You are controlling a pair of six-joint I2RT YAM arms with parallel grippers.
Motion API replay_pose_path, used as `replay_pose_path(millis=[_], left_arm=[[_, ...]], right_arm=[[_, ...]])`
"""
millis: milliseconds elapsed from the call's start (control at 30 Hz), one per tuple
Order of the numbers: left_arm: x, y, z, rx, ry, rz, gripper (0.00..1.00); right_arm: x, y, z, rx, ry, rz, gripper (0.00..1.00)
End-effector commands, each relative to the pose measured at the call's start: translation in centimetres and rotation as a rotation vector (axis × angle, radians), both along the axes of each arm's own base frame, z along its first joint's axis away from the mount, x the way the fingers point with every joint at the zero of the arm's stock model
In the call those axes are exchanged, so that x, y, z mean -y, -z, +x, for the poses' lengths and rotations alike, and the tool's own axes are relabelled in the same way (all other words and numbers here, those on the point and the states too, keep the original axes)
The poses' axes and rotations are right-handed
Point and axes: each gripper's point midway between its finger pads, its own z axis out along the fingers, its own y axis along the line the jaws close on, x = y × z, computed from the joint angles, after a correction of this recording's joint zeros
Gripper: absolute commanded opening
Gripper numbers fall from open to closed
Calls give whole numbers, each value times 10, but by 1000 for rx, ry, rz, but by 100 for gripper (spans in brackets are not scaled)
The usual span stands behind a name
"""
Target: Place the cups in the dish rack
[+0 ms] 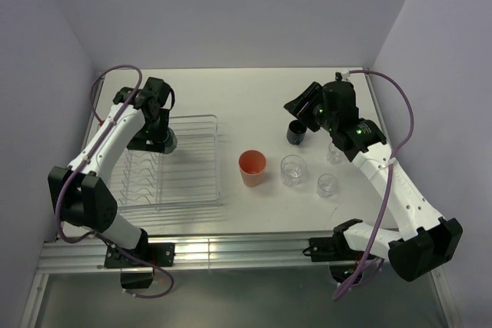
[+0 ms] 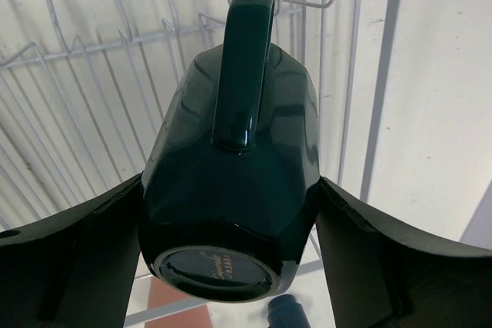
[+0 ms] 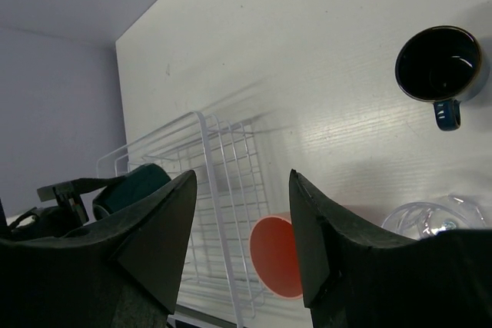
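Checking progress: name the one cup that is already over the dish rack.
The dark teal mug, held by the left gripper over the ribs of the dish rack. The navy mug, orange tumbler and clear glasses stand on the table beside it.

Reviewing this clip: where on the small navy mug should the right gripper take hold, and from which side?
Probably from above, one finger inside the rim and one outside, on the wall opposite the handle. The navy mug stands upright with its mouth open, and its handle juts toward the clear glass. The right gripper is open and empty.
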Motion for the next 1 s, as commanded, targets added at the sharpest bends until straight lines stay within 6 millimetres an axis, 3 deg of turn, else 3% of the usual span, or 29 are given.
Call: replay_pose_path(millis=[0, 400, 967], left_arm=[[4, -4, 16, 40, 55, -29, 0], [3, 22, 23, -28, 68, -55, 0], [-10, 48, 18, -89, 12, -79, 0]], right_arm=[[2, -19, 4, 46, 26, 17, 59], [2, -16, 7, 44, 26, 9, 59], [-3, -14, 11, 35, 5, 8, 60]])
